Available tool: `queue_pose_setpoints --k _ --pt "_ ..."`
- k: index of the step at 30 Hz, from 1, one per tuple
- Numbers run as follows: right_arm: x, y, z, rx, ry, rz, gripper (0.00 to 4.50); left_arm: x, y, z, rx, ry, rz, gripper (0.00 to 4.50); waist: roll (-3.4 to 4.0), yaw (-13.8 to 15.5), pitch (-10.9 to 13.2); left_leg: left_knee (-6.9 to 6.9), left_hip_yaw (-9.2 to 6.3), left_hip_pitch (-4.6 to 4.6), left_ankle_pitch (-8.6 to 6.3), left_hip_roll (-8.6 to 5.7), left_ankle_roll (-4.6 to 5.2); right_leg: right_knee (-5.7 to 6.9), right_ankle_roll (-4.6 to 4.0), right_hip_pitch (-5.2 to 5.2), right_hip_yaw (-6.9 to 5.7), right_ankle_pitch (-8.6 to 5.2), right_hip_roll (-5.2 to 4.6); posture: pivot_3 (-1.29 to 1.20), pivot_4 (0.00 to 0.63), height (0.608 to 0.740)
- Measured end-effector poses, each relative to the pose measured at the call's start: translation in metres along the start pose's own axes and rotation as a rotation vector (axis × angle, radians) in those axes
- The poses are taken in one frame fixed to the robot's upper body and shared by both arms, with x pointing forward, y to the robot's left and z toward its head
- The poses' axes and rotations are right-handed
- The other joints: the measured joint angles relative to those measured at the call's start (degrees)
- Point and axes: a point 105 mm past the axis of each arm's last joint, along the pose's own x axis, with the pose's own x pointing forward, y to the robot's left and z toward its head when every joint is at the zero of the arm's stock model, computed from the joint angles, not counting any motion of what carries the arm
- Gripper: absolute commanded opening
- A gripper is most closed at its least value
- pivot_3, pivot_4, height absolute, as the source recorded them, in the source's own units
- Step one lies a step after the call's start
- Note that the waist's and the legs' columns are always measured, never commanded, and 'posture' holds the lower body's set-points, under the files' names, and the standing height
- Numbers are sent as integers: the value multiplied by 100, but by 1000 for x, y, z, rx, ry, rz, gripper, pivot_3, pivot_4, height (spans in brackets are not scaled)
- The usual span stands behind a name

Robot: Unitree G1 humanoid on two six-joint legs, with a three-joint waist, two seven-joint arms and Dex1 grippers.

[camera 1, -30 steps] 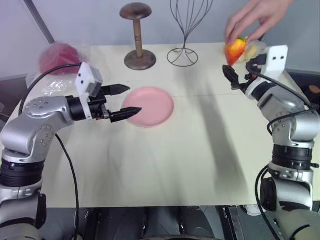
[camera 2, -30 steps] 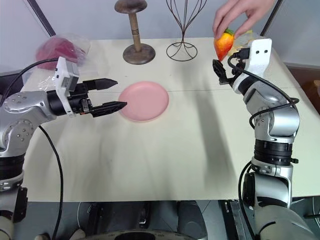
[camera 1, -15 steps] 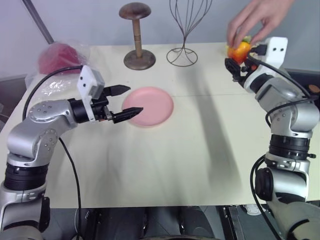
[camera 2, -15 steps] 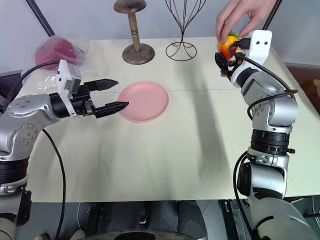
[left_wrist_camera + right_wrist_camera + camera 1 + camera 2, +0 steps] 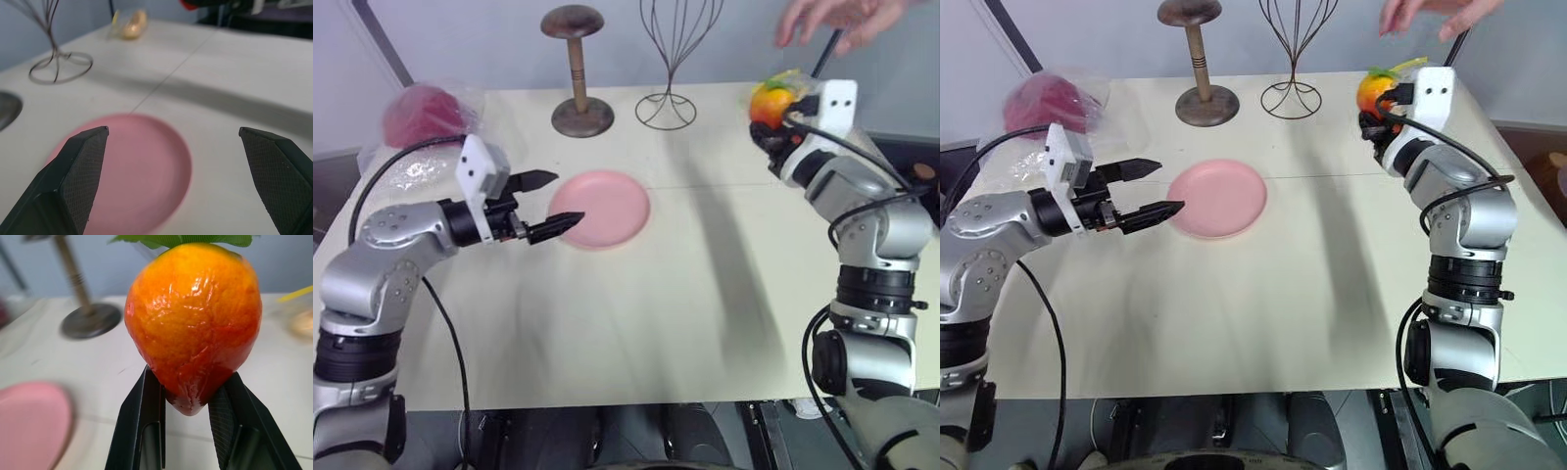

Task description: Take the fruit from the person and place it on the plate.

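While the left tool (image 5: 541, 204) hovers well above the surface (image 5: 636, 304) with its two black fingers spread wide, just beside the near-left edge of the plate (image 5: 601, 208), it carries nothing. I judge that the handover step is at its end: the right tool (image 5: 188, 396) is pinching the fruit (image 5: 193, 318) by its narrow lower tip, in the air above the far right part of the surface, and the person's hand (image 5: 837, 18) is above and behind it, apart from the fruit. The next move, I think, calls for carrying the fruit to the left and nearer, across the bare surface to the pink plate, which lies well apart, then lowering before the fingers let go. Because only the tip is held, the grip may be weak. The fruit is glossy orange, going to red at the bottom, with green leaves on top.
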Motion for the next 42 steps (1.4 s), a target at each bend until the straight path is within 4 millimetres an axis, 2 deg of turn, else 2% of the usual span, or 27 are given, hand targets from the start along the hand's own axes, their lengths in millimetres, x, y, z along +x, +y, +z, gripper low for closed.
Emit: queue_pose_setpoints --k 5,9,11,14,19,24,27,32,36,39,42 --pt "15 60 -37 49 102 205 631 -16 2 -22 -26 71 67 4500 0 -43 0 -3 0 -1 0 0 -1 2 0 -8 2 0 -1 0 150 740" --pt "20 120 -65 58 173 395 631 -36 6 -39 -43 136 156 4500 1 -49 0 -5 1 -3 0 0 -1 3 -1 -16 2 0 -3 0 150 740" --pt "22 134 -73 68 194 436 631 -41 6 -39 -41 138 182 4500 0 -8 0 -1 -2 -4 0 -5 -1 2 -1 -8 -2 0 -9 0 150 740" --pt "26 141 -77 66 194 452 631 -46 7 -36 -31 132 210 4500 -2 25 -1 4 -5 -3 0 -11 -1 1 -1 -4 -5 0 -13 0 150 740" --pt "34 143 -83 62 200 448 631 -46 5 -35 -26 134 218 4500 -2 -29 -1 -2 -5 -3 1 -8 -3 2 -1 -9 -4 0 -10 0 150 740" --pt "36 143 -83 51 183 446 3147 -46 6 -35 -28 131 227 4500 -2 -37 -1 -4 -4 -4 1 -8 -3 3 -1 -13 -4 0 -10 0 150 740" --pt "36 142 -82 49 179 447 4458 -45 6 -35 -26 125 227 4500 -2 -33 -1 -4 -4 -4 0 -8 -3 3 -1 -12 -4 0 -10 0 150 740" --pt "36 140 -81 50 172 439 4458 -42 9 -25 1 93 227 4500 -2 -32 -1 -3 -4 -4 1 -9 -3 2 -1 -11 -4 0 -10 0 150 740" --pt "37 130 -76 50 157 408 4458 -39 13 -24 -11 63 241 4500 -2 -30 -1 -3 -4 -4 1 -9 -3 2 -1 -11 -4 0 -10 0 150 740" --pt "37 107 -56 9 102 349 4458 -39 18 -24 -20 48 267 4500 -1 -22 -1 -2 -4 -4 1 -11 -3 2 -1 -10 -4 0 -13 0 150 740" --pt "32 64 -29 -47 24 231 4458 -41 22 -24 -20 34 294 4500 -2 -14 -1 -3 -3 -4 0 -12 -2 1 -1 -9 -4 0 -13 0 150 740"
